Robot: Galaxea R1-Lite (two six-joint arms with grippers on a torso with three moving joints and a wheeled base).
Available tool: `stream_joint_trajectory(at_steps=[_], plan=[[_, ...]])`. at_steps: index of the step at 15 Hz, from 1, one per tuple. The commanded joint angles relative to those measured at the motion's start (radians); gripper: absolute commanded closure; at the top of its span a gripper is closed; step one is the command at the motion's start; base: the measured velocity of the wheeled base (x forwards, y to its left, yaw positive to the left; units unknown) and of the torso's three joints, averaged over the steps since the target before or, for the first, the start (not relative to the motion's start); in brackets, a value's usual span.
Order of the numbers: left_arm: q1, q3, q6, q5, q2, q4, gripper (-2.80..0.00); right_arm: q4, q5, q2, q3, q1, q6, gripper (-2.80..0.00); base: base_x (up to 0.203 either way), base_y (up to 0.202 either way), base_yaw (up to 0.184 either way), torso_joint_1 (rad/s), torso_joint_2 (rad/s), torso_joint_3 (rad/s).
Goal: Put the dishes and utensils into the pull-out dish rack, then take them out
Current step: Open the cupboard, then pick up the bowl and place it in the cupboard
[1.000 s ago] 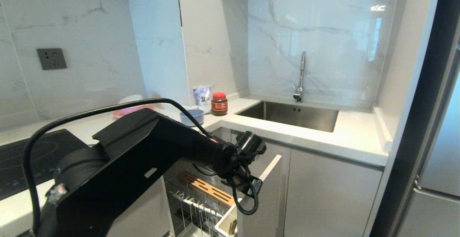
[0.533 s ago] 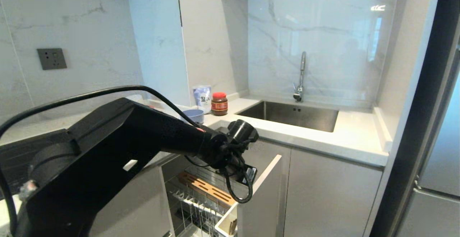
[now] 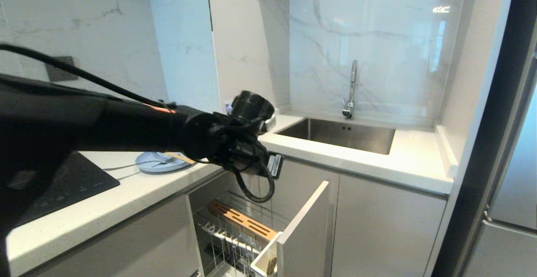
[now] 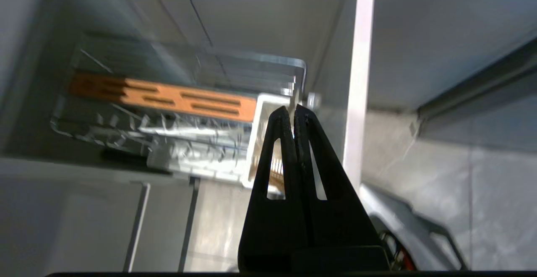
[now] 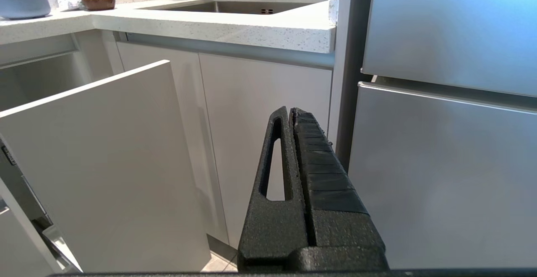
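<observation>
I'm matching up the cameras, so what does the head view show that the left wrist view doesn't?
Of the two, only the head view shows the light-blue plate with cutlery on the counter, the sink and the faucet. Only the left wrist view shows the left gripper's fingers, shut on nothing, hanging above the rack. Both show the pulled-out dish rack, its wooden strip and white caddy.

Black left arm's cable crosses the grey wall socket point(image 3: 56, 73) at about 9 o'clock of the head view; most of it shows. Its wrist hides the counter corner behind it. On the wide shallow light-blue plate point(image 3: 161, 162), thin silver cutlery too small to tell apart. Chrome wire pull-out dish rack point(image 3: 235, 231) cut off at 6 o'clock; contents of its white plastic caddy point(image 3: 264, 262) unclear. Left wrist view: rack wires motion-blurred.
</observation>
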Motion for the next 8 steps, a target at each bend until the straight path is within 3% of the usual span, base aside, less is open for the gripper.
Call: stream_joint_trajectory(at_steps=[1,4,8], plan=[[0.023,0.018,0.001,0.007,-0.205,0.001,0.00,0.000,0.000,-0.004,0.002,0.001,0.000,0.00,0.000,0.000,0.000,0.000,0.00,0.000],[0.053,0.041,0.014,0.012,-0.396,0.001,0.00,0.000,0.000,-0.004,0.002,-0.001,0.000,0.00,0.000,0.000,0.000,0.000,0.00,0.000],[0.152,0.102,0.130,0.008,-0.670,-0.004,0.00,0.000,0.000,-0.004,0.002,0.000,0.000,0.00,0.000,0.000,0.000,0.000,0.00,0.000]])
